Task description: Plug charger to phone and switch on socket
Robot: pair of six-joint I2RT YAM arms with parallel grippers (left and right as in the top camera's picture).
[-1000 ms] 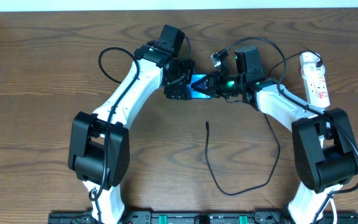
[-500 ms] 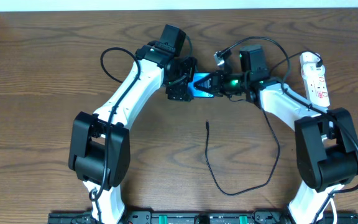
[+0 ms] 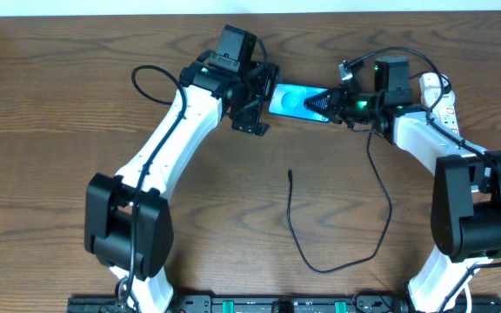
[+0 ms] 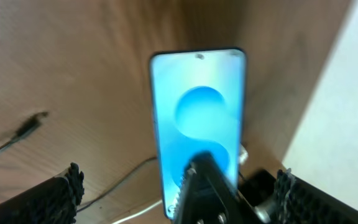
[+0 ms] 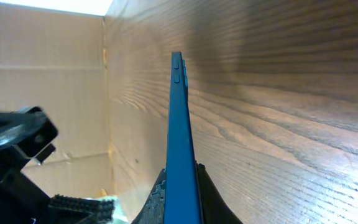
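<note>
Two grippers meet at the phone [image 3: 296, 99], over the table's far side. My right gripper [image 3: 324, 104] pinches one end tight, while my left gripper [image 3: 268, 103] stands wide open at the other, gripping nothing. The charger [image 3: 292, 222] lies loose nearer me.

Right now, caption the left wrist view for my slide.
Open left gripper flanks the lit phone, pinched at one end by the right gripper.
</note>
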